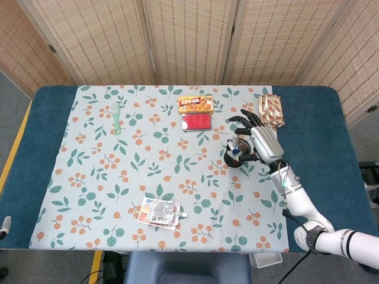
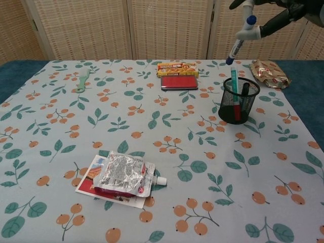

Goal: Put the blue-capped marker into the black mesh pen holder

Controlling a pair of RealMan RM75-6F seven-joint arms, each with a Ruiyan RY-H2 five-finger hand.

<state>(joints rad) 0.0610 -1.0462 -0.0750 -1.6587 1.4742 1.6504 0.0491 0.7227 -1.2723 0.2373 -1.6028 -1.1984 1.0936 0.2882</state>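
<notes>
My right hand (image 1: 261, 142) pinches the blue-capped marker (image 2: 241, 36) and holds it in the air, right over the black mesh pen holder (image 2: 238, 102). The marker hangs tilted, its blue cap up by the fingers and its dark tip pointing down-left, well above the holder's rim. In the head view the marker (image 1: 235, 144) and the hand cover most of the holder (image 1: 231, 161). The chest view shows only the fingers (image 2: 281, 14) at the top edge. A teal pen, a red marker and a black pen stand inside the holder. Only the tip of my left hand shows, at the left edge of the head view.
A red case (image 1: 196, 121) and an orange snack box (image 1: 196, 105) lie left of the holder, behind it. A foil snack packet (image 1: 270, 110) sits at the back right. A green comb (image 1: 116, 117) is far left, a silver pouch (image 1: 160, 212) on a leaflet near the front.
</notes>
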